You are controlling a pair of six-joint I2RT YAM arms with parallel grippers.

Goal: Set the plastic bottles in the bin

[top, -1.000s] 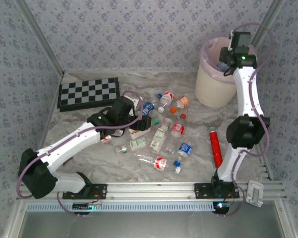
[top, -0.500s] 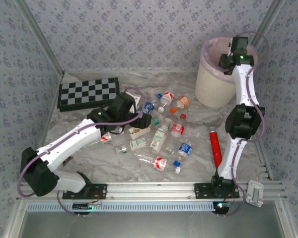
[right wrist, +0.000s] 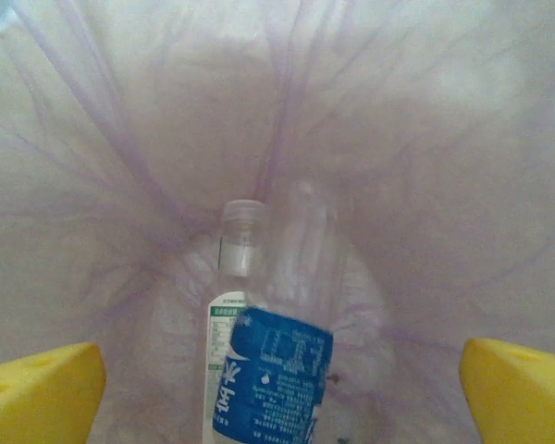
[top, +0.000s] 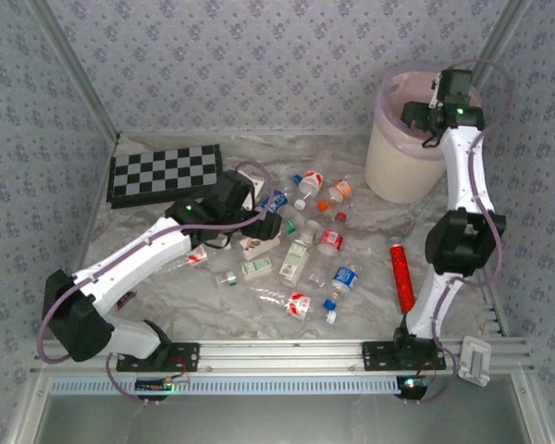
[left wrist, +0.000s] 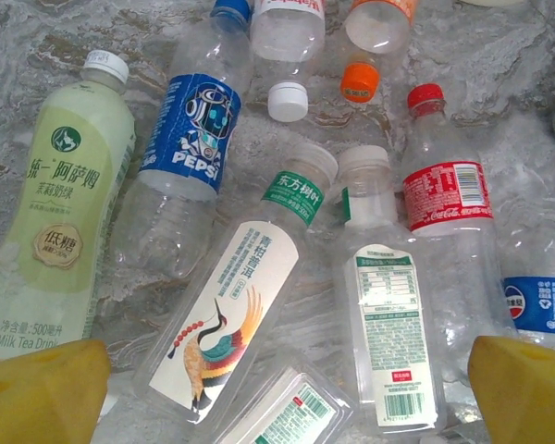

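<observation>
- While the left gripper (left wrist: 279, 393) has its jaws spread wide with nothing in their grasp, only its yellow fingertips (left wrist: 37, 393) show, cut off at the lower corners.
- Just beyond them, plastic bottles (left wrist: 388, 314) lie crowded on the marble table (left wrist: 37, 37): a crane-label bottle (left wrist: 240, 314), a Pepsi bottle (left wrist: 190, 139), a milk-tea bottle (left wrist: 55, 222) and a red-labelled bottle (left wrist: 449, 199). One more at the right edge is cut off.
- The right gripper (right wrist: 277, 388) is likewise wide apart and empty above the pink liner (right wrist: 398, 139).
- Below it, a blue-labelled bottle (right wrist: 273, 379) sits inside the liner with its lower end out of frame. It partly covers a white-necked bottle (right wrist: 239, 231).
- From above, the bin (top: 393, 171) stands far right, its rim partly hidden by the right arm.
</observation>
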